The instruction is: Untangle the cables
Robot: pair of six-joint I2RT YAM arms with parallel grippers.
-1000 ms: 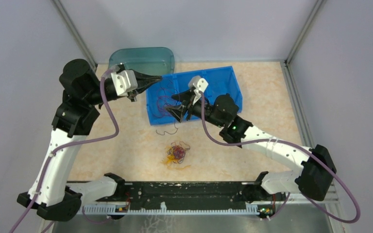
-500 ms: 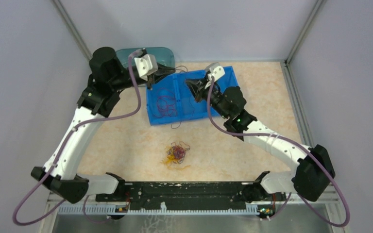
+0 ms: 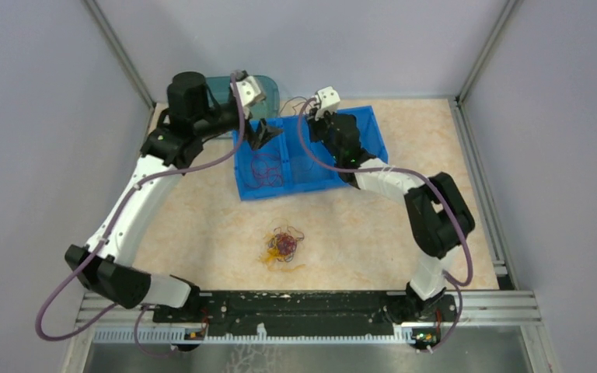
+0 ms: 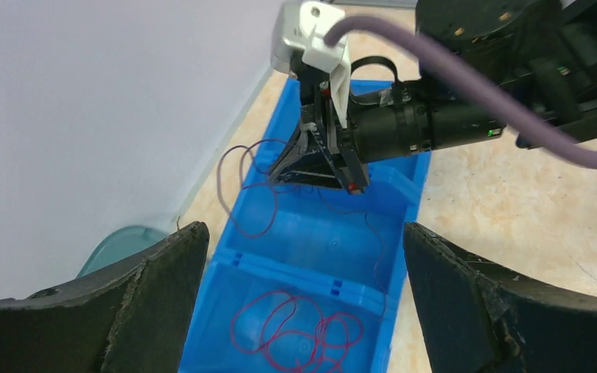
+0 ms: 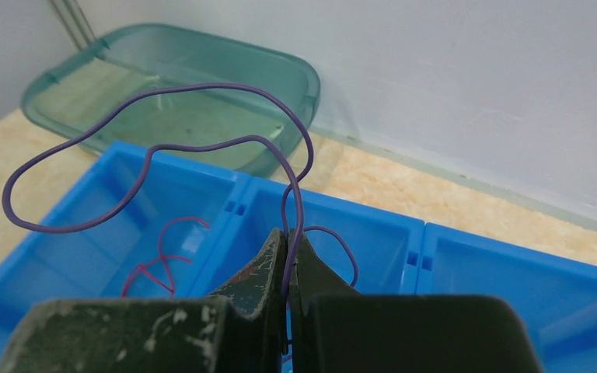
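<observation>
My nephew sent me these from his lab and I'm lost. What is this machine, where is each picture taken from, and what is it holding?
It is a robot with two arms bolted to a table, each ending in a two-finger gripper. The wide picture looks down from above. The other two come from cameras on the wrists, so each shows its own fingers. The right gripper is pinched shut on a thin purple cable, held above a blue bin. The left gripper is open and holds nothing. A red cable lies in one bin compartment, a small tangle of cables lies on the table, and a teal tub stands behind the bin.
</observation>
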